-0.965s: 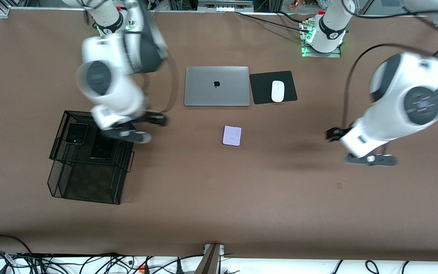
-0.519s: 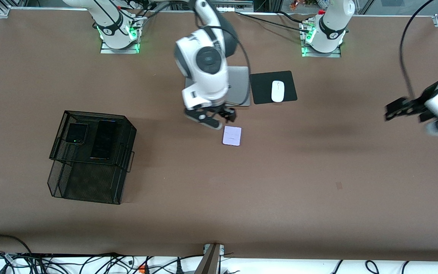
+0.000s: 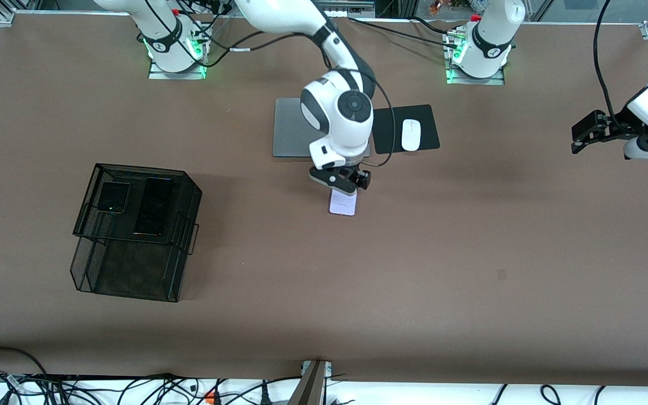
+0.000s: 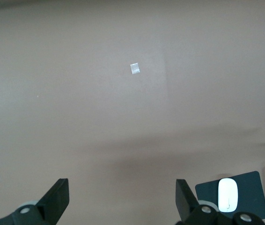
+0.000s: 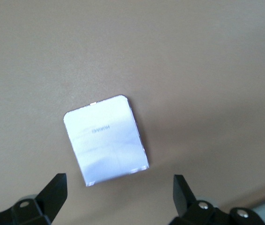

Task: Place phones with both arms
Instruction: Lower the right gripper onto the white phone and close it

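Black flip phone (image 3: 113, 197) and slab phone (image 3: 153, 206) sit in the mesh basket (image 3: 85, 222). Lilac phone (image 3: 342, 203) left on desk (image 3: 324, 292): right pincer (image 3: 342, 181) spread over it, probably not touching. Left pincer (image 3: 585, 132) spread, waiting.

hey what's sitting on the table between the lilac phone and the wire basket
Nothing. In the front view, the brown table is bare from the lilac phone to the basket. The right gripper hangs open over the phone.

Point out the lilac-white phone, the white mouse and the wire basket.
lilac-white phone (image 5: 106, 140), right wrist view, middle of its face.
white mouse (image 3: 410, 135), front view, middle of its top.
wire basket (image 3: 133, 280), front view, bare mesh of its lower tier.
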Robot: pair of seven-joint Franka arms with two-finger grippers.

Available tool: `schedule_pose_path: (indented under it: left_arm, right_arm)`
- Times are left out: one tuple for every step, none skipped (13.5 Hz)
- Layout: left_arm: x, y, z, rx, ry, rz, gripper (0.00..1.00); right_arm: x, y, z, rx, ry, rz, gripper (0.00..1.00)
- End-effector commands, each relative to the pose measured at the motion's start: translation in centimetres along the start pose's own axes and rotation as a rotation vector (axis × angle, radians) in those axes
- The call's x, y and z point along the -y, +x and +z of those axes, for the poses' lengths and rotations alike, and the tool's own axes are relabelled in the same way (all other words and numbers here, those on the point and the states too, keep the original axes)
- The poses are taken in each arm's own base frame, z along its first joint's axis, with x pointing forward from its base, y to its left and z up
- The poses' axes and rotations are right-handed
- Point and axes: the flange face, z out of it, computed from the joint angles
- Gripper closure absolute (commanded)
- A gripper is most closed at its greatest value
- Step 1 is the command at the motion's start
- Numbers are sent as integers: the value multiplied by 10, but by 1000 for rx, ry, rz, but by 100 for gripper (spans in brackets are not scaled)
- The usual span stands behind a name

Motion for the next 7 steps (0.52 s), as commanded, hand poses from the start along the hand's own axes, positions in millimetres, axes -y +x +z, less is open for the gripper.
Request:
schedule_pose_path:
  left_arm:
    - [2,5,2,-3,24,22,0]
    - [1,5,1,-2,23,11,0]
    - [1,5,0,0,23,2,0]
    - [1,5,-1,-3,23,0,0]
    - [1,6,-2,-6,23,-2,0]
    - [2,7,0,-3,21,-2,0]
    - [3,6,-1,-5,23,-5,0]
  right_arm:
    - [2,0,24,-26,24,-77,0]
    - [2,2,30,-36,32,-98,0]
    - [3,3,34,-51,47,-111,0]
    - [4,3,36,-63,59,-121,0]
    - [4,3,41,-70,62,-138,0]
    - [4,3,42,-72,62,-157,0]
    - [4,3,44,-75,63,-167,0]
